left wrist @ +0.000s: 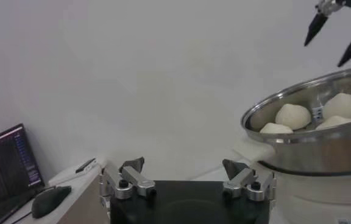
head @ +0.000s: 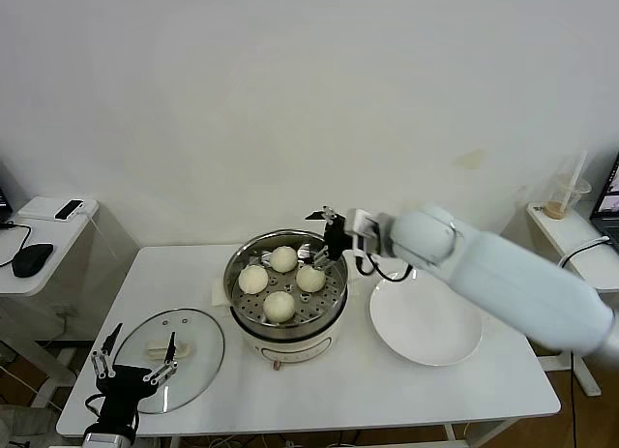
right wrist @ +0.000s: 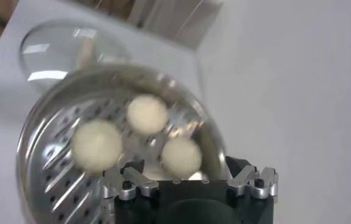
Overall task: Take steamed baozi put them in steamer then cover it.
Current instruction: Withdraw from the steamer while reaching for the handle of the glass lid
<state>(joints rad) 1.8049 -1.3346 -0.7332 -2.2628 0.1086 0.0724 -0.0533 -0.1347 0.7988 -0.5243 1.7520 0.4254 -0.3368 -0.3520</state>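
Observation:
The steamer (head: 235,274) is a shiny steel pot on a white base at the table's middle. Several cream-white baozi (head: 283,258) lie on its perforated tray. My right gripper (head: 324,238) hangs open and empty just above the pot's far right rim. In the right wrist view the gripper (right wrist: 186,169) looks down on three baozi (right wrist: 96,144) in the steamer (right wrist: 53,176). The cover (head: 198,342), a clear glass lid with a cream handle, lies flat at the front left. My left gripper (head: 145,332) stands open over it, holding nothing. The left wrist view shows that gripper (left wrist: 183,167) beside the steamer (left wrist: 322,152).
An empty white plate (head: 426,317) lies right of the steamer, under my right arm. A side table (head: 44,240) with a mouse and a phone stands at the far left. Another small table with a drink cup (head: 566,198) is at the far right.

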